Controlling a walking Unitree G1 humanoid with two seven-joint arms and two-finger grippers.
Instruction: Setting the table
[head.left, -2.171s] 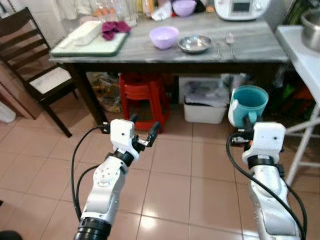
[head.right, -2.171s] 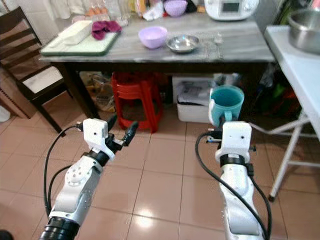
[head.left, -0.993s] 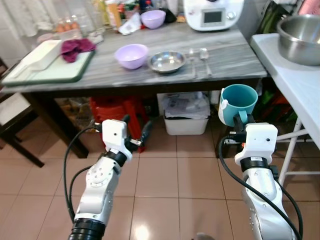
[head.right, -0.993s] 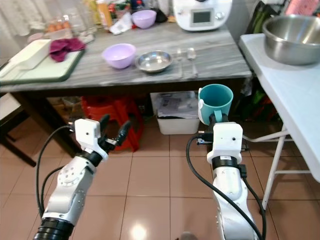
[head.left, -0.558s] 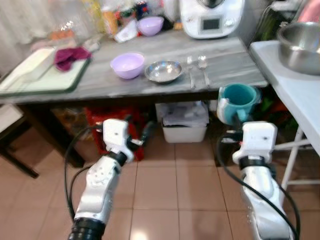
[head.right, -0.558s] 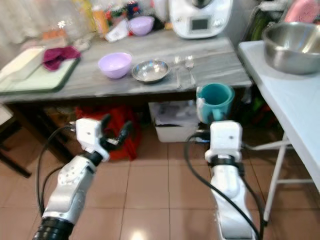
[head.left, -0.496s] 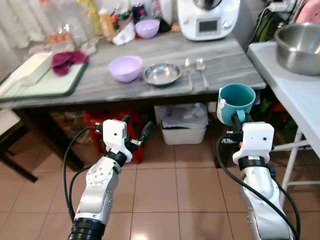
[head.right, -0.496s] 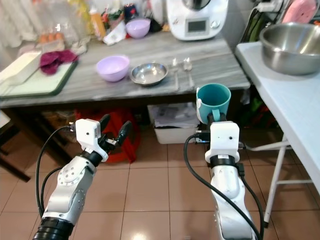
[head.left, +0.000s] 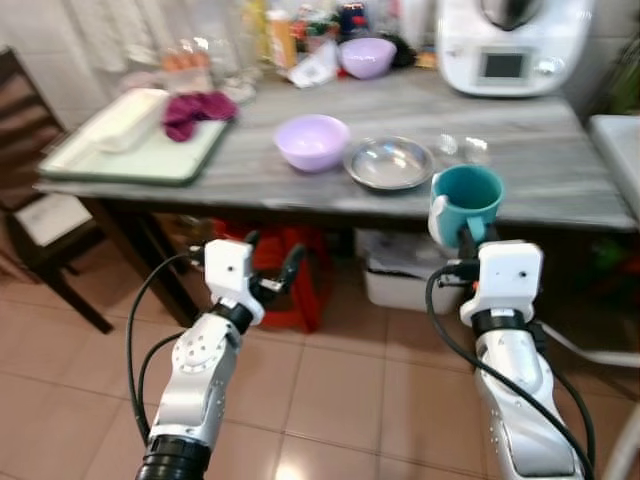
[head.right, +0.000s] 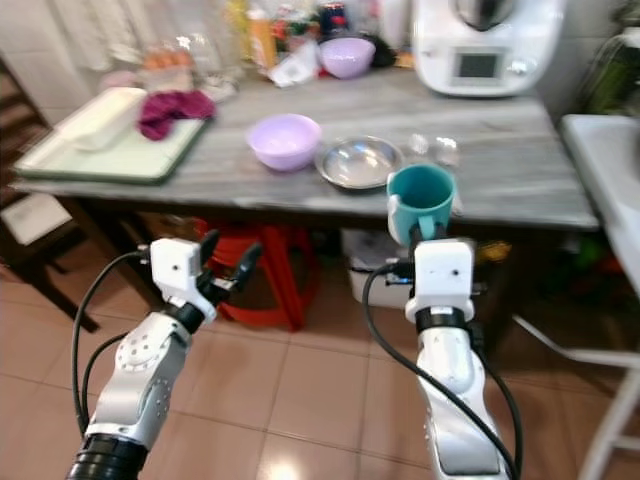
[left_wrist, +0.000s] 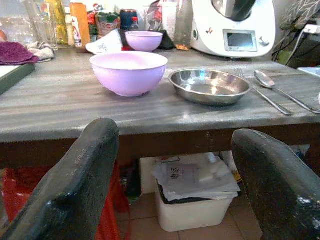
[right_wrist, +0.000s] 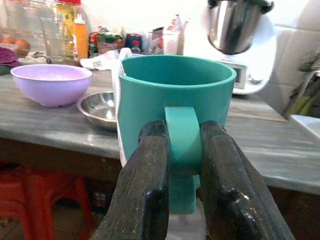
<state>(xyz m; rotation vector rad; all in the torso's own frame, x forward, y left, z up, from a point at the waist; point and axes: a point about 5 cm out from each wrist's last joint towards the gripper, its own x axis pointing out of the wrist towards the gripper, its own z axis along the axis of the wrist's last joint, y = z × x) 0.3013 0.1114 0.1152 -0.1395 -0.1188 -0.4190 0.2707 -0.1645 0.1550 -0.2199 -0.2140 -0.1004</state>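
Grey table (head.left: 560, 170) | right pincer (right_wrist: 182, 150) clamps teal mug (right_wrist: 175, 100) handle | left pincer (left_wrist: 170, 165) apart

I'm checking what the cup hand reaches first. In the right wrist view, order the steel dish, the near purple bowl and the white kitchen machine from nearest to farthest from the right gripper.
From the right gripper, which holds the teal mug by its handle:
1. Steel dish, just behind the mug.
2. Near purple bowl, beyond the dish and off to the side.
3. White kitchen machine, at the table's back.

Spoon (head.left: 470, 150) and fork (head.left: 445, 146) — blurred, perhaps cutlery.
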